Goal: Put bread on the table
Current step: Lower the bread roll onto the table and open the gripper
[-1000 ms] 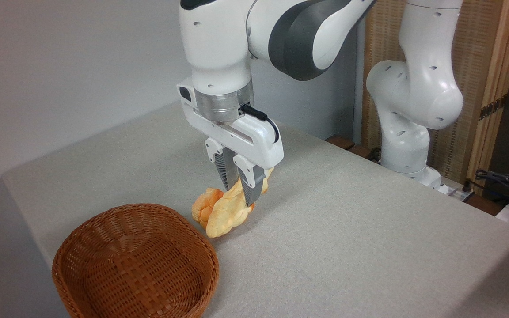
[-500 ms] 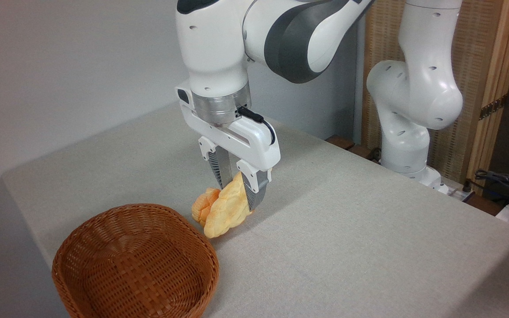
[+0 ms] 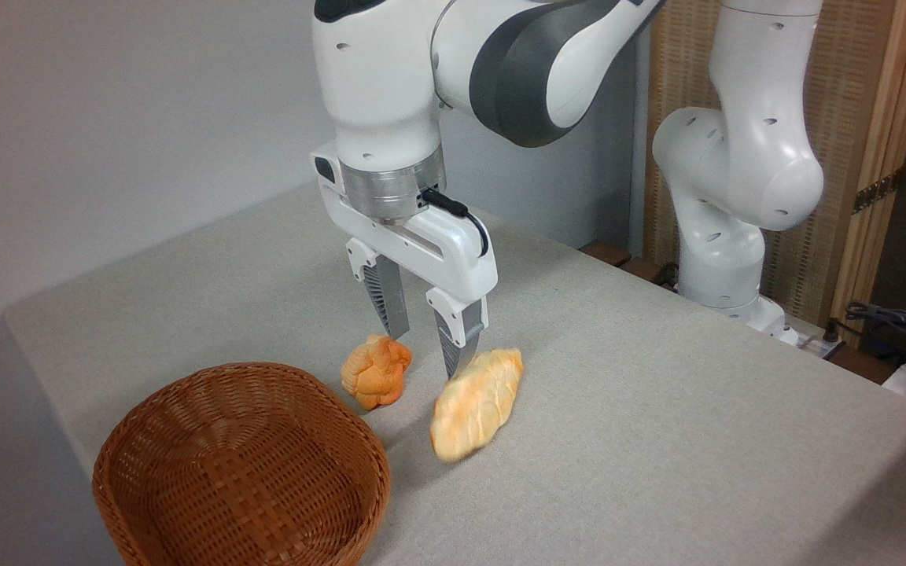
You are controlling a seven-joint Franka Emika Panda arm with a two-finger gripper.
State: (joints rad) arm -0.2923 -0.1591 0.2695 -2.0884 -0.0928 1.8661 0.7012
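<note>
Bread (image 3: 476, 402) on table (image 3: 657, 409), just below-right of open pincer (image 3: 424, 348), apart.

Bench (image 3: 657, 440): wearing matt, light grey woven cloth. Basket (image 3: 241, 464): showing brown woven wicker, ribbed and faintly shining. Bread (image 3: 475, 402): presenting a pale golden, matt, braided crust. Bun (image 3: 376, 372): showing a deeper orange, knotted surface. Arm (image 3: 736, 157): gleaming in glossy white plastic, with a brushed metal ring. Fingers (image 3: 453, 334): showing grey, ridged, matt pads.
</note>
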